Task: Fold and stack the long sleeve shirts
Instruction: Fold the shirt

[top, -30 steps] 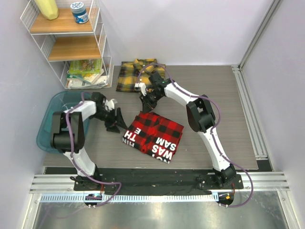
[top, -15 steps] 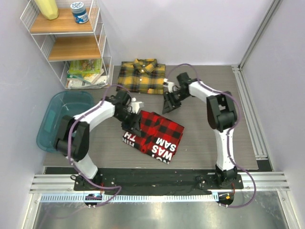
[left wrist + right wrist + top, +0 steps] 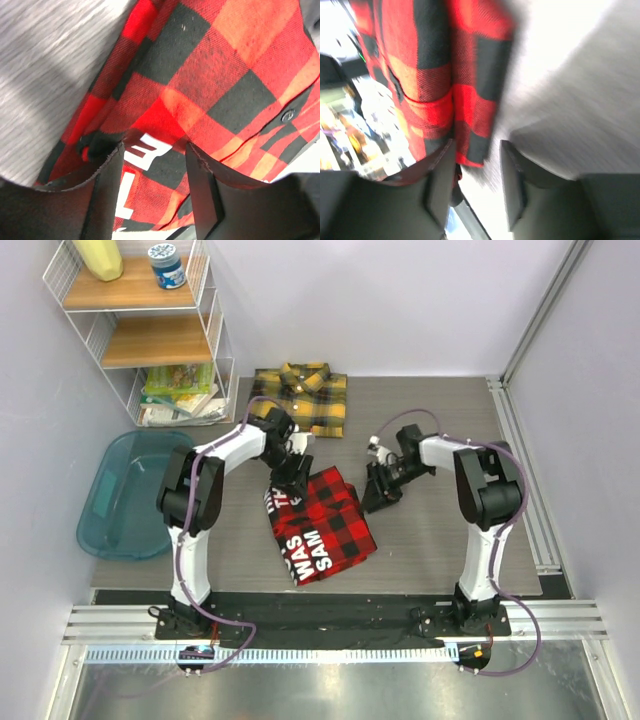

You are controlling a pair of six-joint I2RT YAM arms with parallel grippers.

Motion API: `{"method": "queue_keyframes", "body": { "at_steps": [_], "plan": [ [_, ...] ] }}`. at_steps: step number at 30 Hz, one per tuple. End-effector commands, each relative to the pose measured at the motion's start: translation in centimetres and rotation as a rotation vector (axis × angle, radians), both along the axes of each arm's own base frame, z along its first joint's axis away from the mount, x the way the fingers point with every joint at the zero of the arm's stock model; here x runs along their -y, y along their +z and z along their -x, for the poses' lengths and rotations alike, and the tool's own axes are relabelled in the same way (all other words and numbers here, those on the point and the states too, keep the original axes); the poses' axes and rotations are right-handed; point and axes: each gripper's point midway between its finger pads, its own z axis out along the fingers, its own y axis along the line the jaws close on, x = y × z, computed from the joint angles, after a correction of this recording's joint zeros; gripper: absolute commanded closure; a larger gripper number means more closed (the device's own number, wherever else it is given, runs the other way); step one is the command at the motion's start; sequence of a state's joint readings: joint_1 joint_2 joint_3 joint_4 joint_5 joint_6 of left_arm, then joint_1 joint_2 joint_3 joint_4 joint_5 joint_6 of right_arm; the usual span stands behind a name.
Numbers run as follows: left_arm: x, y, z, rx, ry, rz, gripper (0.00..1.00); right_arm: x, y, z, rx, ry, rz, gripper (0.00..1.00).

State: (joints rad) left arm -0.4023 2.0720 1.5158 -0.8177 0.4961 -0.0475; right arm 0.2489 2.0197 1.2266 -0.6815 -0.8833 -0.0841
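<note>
The fingers of the left gripper [image 3: 155, 167] stand parted over the lettered far-left corner of the folded red-and-black shirt [image 3: 325, 530], those of the right gripper [image 3: 476, 157] parted at its right edge, mid-tabletop [image 3: 440, 540]; the yellow-and-black shirt [image 3: 300, 400] lies at the far edge.

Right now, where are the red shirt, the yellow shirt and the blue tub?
red shirt [image 3: 335, 525], overhead view, on its plaid middle beside the white lettering.
yellow shirt [image 3: 305, 405], overhead view, on its folded front below the collar.
blue tub [image 3: 130, 505], overhead view, on its bare floor.
</note>
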Motion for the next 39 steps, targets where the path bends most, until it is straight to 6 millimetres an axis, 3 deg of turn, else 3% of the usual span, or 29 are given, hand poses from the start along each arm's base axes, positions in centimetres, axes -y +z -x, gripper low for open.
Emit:
{"method": "queue_keyframes", "body": {
  "at_steps": [1, 2, 3, 5, 6, 7, 10, 12, 17, 21, 24, 27, 31, 34, 37, 39],
  "plan": [
    [-0.6, 3.7, -1.5, 0.164, -0.004, 0.085, 0.44, 1.6, 3.0, -2.3, -0.024, -0.22, -0.094, 0.43],
    [-0.5, 5.7, -1.4, 0.215, -0.012, 0.115, 0.42, 1.6, 3.5, -2.4, -0.021, -0.25, -0.121, 0.41],
    [-0.2, 6.5, -1.0, 0.224, -0.02, 0.148, 0.41, 1.7, 2.6, -1.1, -0.08, -0.296, -0.126, 0.35],
    [-0.4, 7.0, 0.1, 0.251, -0.05, 0.154, 0.33, 1.0, 3.4, -3.0, -0.055, -0.41, -0.193, 0.25],
    [-0.6, 7.5, 0.6, 0.26, -0.048, 0.156, 0.32, 1.1, 2.9, -2.0, -0.074, -0.459, -0.202, 0.18],
    [-0.7, 7.7, 0.8, 0.258, -0.043, 0.152, 0.32, 0.9, 3.9, -4.4, 0.068, -0.497, -0.259, 0.0],
    [-1.3, 7.8, 1.5, 0.253, -0.051, 0.132, 0.31, 0.0, 3.8, -5.1, 0.031, -0.581, -0.299, 0.0],
    [-1.5, 7.2, 1.9, 0.239, -0.054, 0.118, 0.31, -1.0, 2.4, -4.8, -0.002, -0.568, -0.277, 0.0],
    [-2.2, 5.0, 2.9, 0.193, -0.054, 0.068, 0.35, -1.7, -1.0, -4.8, 0.005, -0.564, -0.225, 0.02],
    [-2.4, 3.7, 3.1, 0.157, -0.042, 0.04, 0.35, -3.4, -2.5, -4.2, -0.075, -0.537, -0.243, 0.12],
    [-2.2, 3.8, 2.9, 0.159, -0.036, 0.048, 0.35, -4.0, -2.0, -4.1, -0.083, -0.522, -0.296, 0.35],
    [-2.4, 3.7, 2.7, 0.167, -0.028, 0.036, 0.35, -4.2, -0.7, -3.8, -0.117, -0.501, -0.366, 0.49],
    [-2.3, 3.4, 2.8, 0.157, -0.023, 0.04, 0.35, -4.9, 2.0, -3.1, -0.167, -0.501, -0.482, 0.43],
    [-2.1, 3.4, 2.4, 0.165, -0.023, 0.045, 0.34, -5.5, 2.3, -2.1, -0.201, -0.464, -0.514, 0.31],
    [-2.0, 3.6, 2.2, 0.172, -0.023, 0.048, 0.34, -6.1, 2.7, -1.7, -0.212, -0.456, -0.547, 0.32],
    [-2.1, 3.8, 2.0, 0.181, -0.022, 0.049, 0.33, -6.5, 2.4, -1.4, -0.224, -0.45, -0.544, 0.45]
  ]
}}
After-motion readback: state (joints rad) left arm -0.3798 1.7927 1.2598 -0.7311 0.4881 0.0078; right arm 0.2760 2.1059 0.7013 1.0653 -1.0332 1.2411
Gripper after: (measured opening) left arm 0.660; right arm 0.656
